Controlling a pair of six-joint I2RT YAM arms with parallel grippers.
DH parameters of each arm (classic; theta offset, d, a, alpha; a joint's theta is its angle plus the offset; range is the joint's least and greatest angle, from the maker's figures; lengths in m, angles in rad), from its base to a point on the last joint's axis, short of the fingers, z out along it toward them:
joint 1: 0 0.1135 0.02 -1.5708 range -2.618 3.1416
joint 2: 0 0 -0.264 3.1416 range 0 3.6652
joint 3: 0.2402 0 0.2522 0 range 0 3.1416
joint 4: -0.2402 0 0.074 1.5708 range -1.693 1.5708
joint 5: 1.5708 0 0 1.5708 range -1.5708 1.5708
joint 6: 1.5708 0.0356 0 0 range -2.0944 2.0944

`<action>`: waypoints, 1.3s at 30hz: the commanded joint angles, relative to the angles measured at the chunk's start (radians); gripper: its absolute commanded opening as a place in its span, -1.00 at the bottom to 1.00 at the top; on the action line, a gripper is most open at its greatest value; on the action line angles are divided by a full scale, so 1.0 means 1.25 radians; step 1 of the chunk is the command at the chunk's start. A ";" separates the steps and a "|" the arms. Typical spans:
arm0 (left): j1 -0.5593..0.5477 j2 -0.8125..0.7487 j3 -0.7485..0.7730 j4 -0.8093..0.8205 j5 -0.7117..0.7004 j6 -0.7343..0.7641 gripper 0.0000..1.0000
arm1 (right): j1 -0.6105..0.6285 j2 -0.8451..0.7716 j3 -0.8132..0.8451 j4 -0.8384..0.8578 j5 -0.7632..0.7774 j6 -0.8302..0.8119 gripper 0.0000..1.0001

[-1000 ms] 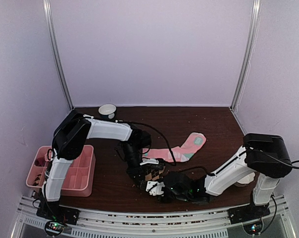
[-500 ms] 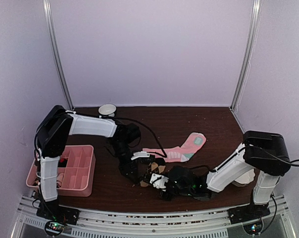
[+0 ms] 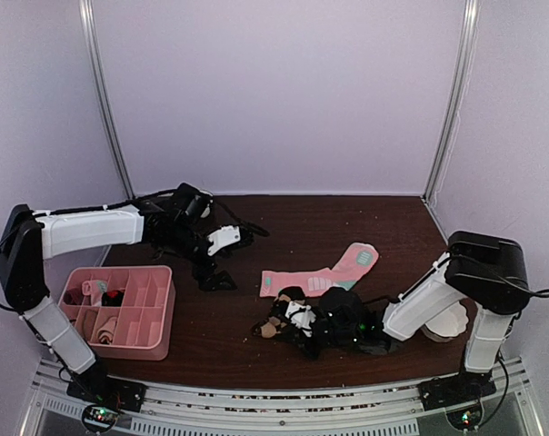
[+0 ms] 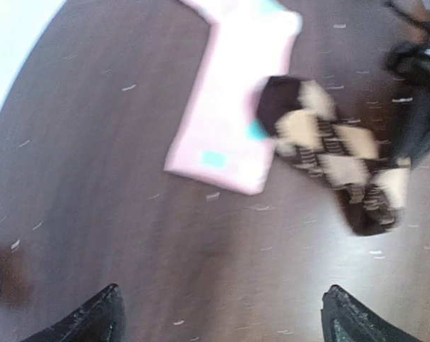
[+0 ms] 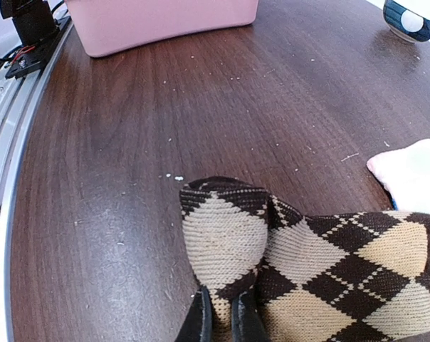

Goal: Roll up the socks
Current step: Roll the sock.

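Observation:
The argyle socks (image 5: 307,249) lie bunched near the table's front middle, a folded end sticking up. My right gripper (image 5: 222,317) is shut on that fold; from above it (image 3: 297,322) sits low over the argyle socks (image 3: 279,320). A pink sock (image 3: 315,277) with mint marks lies flat just behind, its cuff (image 5: 414,171) touching the argyle. My left gripper (image 3: 220,262) hangs open and empty to the back left, well away from both. Its wrist view shows the pink sock (image 4: 236,114) and argyle socks (image 4: 336,153) ahead, bare wood between its fingertips (image 4: 101,317).
The pink divided tray (image 3: 161,309) stands at the front left with small rolled items inside; its wall (image 5: 165,21) shows in the right wrist view. A small bowl (image 5: 413,16) stands at the back. A metal rail (image 3: 256,400) runs along the near edge.
My left gripper opened, let go of the argyle socks and swung back and left. My right gripper closed on the argyle fold, which shifted slightly right.

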 commanded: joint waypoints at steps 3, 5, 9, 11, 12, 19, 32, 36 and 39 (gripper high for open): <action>0.023 -0.091 -0.127 0.282 -0.199 -0.058 0.96 | -0.020 0.056 -0.039 -0.137 -0.041 0.050 -1.00; 0.037 -0.010 -0.025 0.127 -0.105 -0.022 0.96 | -0.028 0.058 -0.041 -0.134 -0.053 0.060 -1.00; 0.003 0.019 -0.001 0.060 0.059 0.090 0.92 | -0.048 0.069 -0.047 -0.116 -0.078 0.093 -1.00; -0.054 0.011 -0.029 0.059 0.078 0.147 0.86 | -0.060 0.078 -0.057 -0.098 -0.099 0.110 -1.00; -0.076 0.015 -0.036 0.050 0.091 0.178 0.81 | -0.067 0.083 -0.058 -0.094 -0.107 0.116 -1.00; -0.195 0.076 -0.059 0.037 0.106 0.241 0.48 | -0.096 0.105 -0.069 -0.087 -0.149 0.141 -1.00; -0.239 0.175 -0.028 0.117 0.059 0.207 0.10 | -0.110 0.118 -0.062 -0.084 -0.189 0.153 -1.00; -0.252 0.165 -0.034 0.159 0.025 0.185 0.17 | -0.110 0.123 -0.056 -0.091 -0.198 0.152 -1.00; -0.253 0.144 -0.044 0.183 0.002 0.171 0.19 | -0.110 0.127 -0.057 -0.088 -0.202 0.154 -1.00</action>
